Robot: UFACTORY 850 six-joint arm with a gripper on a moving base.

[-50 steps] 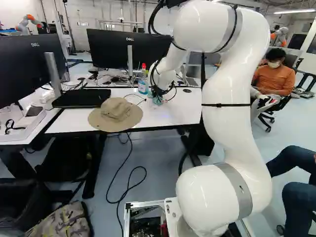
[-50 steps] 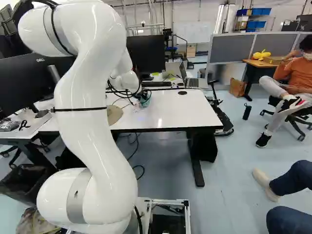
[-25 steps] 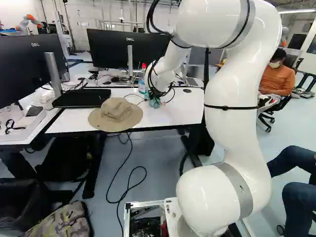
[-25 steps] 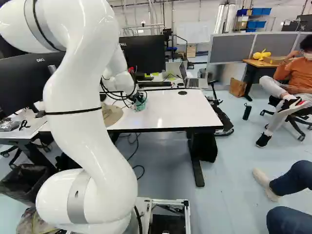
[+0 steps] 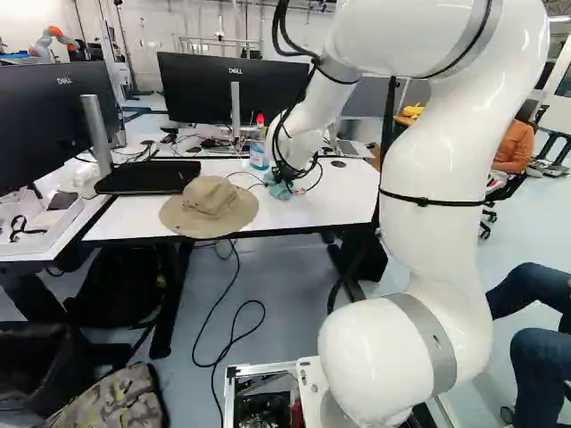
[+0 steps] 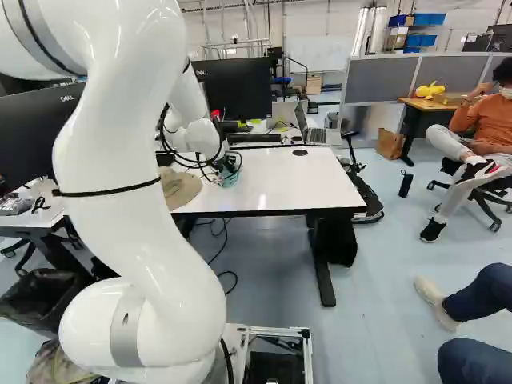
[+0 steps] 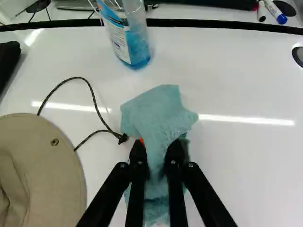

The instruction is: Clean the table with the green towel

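Note:
At the white table my gripper reaches down beside the hat, mostly hidden by cables in the left base view. The wrist view has the gripper shut on the green towel, which is bunched between the two fingers and spreads out ahead of and beneath them. The towel also shows as a teal patch on the table in the right base view, low against the tabletop.
A tan hat with a black cord lies beside the gripper. A bottle of blue liquid stands ahead of the towel. Monitors stand behind. Seated people's legs are right of the base. Another robot stands far back.
The arm's upper links have swung rightward in the left base view and leftward in the right base view. The gripper and towel have shifted slightly over the table. The base has not moved.

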